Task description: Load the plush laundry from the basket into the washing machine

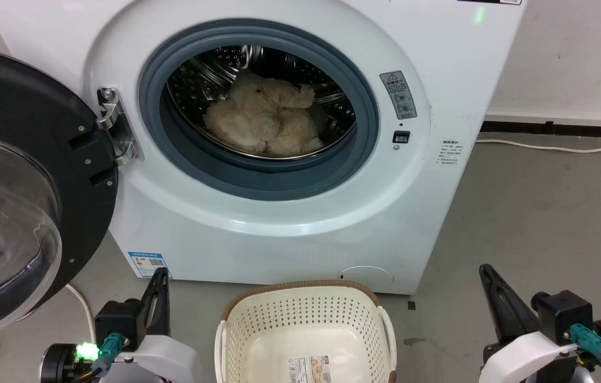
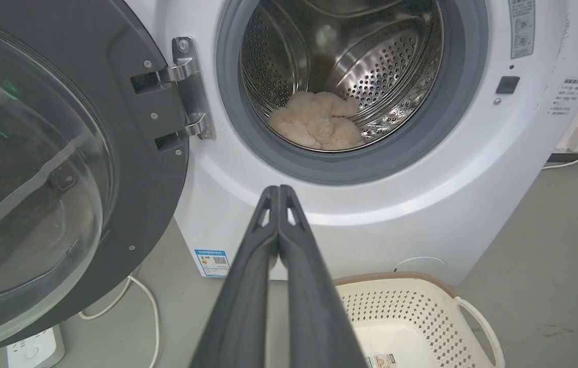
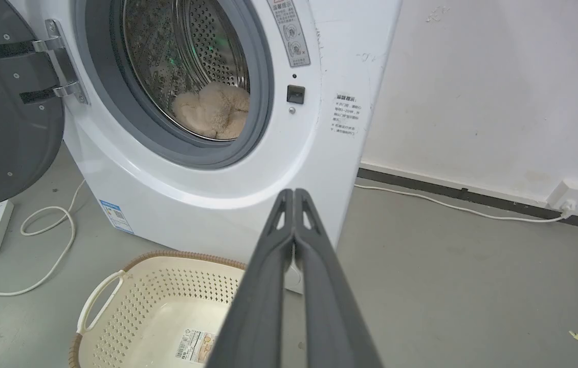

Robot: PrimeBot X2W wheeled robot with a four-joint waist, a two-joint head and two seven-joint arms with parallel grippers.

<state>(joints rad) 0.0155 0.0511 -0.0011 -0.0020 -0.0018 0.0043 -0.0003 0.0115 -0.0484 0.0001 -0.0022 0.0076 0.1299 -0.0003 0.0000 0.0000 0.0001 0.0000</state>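
Far left of the head view: door [image 1: 24, 106], standing wide open on its hinge. Lower left: left gripper [image 1: 160, 276], just left of the basket [image 1: 300, 314]. Points up the frame toward the washing machine [image 1: 279, 234]. In the left wrist view, fingers [image 2: 248, 286] pressed together tip to tip, gripping nothing. Upper centre: plush laundry [image 1: 263, 122], heaped on the bottom of the steel drum [image 1: 215, 69], behind the grey gasket. Bottom centre: basket on the floor in front of the machine, with a label sticker inside. Lower right: right gripper [image 1: 489, 274], well apart from the basket's right handle. Leans up and slightly left. In the right wrist view, fingers [image 3: 319, 286] likewise closed together, holding nothing.
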